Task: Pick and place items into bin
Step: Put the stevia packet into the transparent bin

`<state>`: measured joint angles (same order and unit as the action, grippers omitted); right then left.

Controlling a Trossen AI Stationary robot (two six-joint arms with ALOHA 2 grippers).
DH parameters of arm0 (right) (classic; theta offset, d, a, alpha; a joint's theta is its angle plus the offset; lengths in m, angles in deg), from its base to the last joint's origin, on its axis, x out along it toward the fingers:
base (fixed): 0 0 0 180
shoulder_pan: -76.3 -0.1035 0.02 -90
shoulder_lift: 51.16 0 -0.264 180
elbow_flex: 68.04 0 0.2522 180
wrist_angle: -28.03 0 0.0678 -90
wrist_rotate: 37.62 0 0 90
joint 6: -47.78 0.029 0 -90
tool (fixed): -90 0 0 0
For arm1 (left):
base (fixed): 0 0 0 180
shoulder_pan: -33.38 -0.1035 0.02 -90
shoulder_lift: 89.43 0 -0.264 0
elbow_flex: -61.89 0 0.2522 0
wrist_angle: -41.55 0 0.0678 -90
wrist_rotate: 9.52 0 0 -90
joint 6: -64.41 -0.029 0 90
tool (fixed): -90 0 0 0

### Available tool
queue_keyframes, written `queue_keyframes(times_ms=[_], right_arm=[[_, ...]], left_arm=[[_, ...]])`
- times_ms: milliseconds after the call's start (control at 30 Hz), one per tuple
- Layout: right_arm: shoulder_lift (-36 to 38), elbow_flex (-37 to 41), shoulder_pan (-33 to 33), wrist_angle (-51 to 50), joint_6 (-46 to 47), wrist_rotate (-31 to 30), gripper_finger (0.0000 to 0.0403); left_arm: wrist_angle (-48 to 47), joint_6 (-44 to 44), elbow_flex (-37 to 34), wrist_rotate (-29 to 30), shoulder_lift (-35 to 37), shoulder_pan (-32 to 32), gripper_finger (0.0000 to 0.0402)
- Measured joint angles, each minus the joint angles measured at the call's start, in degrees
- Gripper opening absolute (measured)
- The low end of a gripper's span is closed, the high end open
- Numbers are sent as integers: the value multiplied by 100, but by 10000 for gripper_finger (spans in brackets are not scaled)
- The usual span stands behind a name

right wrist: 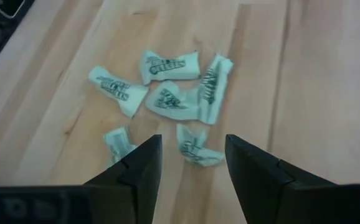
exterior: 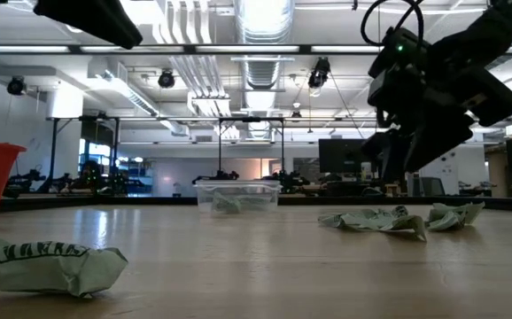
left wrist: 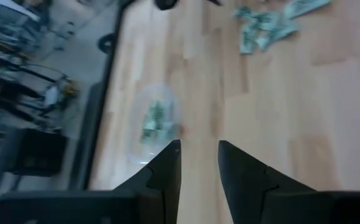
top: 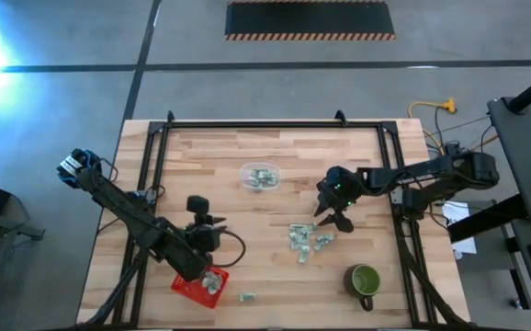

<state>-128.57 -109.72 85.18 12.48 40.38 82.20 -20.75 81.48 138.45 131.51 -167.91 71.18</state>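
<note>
Several small pale green-and-white wrapped pieces [top: 307, 239] lie in a loose pile on the wood, right of centre; the right wrist view shows them [right wrist: 167, 93] just ahead of the fingers. My right gripper [top: 336, 219] [right wrist: 192, 140] hovers open over the pile's far edge, clear of the table in the low view [exterior: 407, 151]. A red bin [top: 199, 287] near the near edge holds a few pieces. My left gripper [top: 206, 225] [left wrist: 198, 146] is open and empty, just beyond the bin. One stray piece [top: 247, 296] lies right of the bin.
A clear plastic tub [top: 260, 176] [left wrist: 155, 121] with a few pieces inside sits toward the far edge. A green mug [top: 365, 280] stands near the near right corner. A black frame [top: 275, 124] borders the table. Bare wood lies between bin and pile.
</note>
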Motion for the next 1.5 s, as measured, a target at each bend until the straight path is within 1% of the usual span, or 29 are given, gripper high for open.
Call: queue_keyframes(times_ms=[167, 267, 367, 533, 700, 933, 1133, 1300, 1400, 1500], right_arm=[[-192, -2, -329, 135, 149, -83, 157], [-303, -2, -493, 166, 178, -368, 153], [-345, -2, -515, 262, 235, -579, 150], [-308, -4, -515, 273, 216, -623, 150], [-411, -4, -565, 262, 5, -1080, 148], [-638, -4, -574, 283, -159, -1088, 145], [-936, 4, -642, 541, -204, -1075, 139], [-1029, 1, -640, 609, -223, -1075, 136], [-1007, 0, -640, 599, -226, -1083, 123], [-962, 2, -640, 570, -244, -1117, 96]], left_arm=[[3, 59, -136, 478, 1, 0, 89], [26, 61, -225, 503, 2, -4, 89], [56, 61, -306, 502, 2, -2, 89], [104, 63, -333, 503, 11, -2, 89], [112, 66, -333, 502, 29, -2, 89], [153, 74, -333, 501, 31, -2, 89], [158, 74, -339, 498, 31, 0, 89], [156, 74, -363, 498, 31, 0, 89], [160, 72, -367, 498, 31, 0, 89], [162, 72, -368, 498, 31, 0, 89]])
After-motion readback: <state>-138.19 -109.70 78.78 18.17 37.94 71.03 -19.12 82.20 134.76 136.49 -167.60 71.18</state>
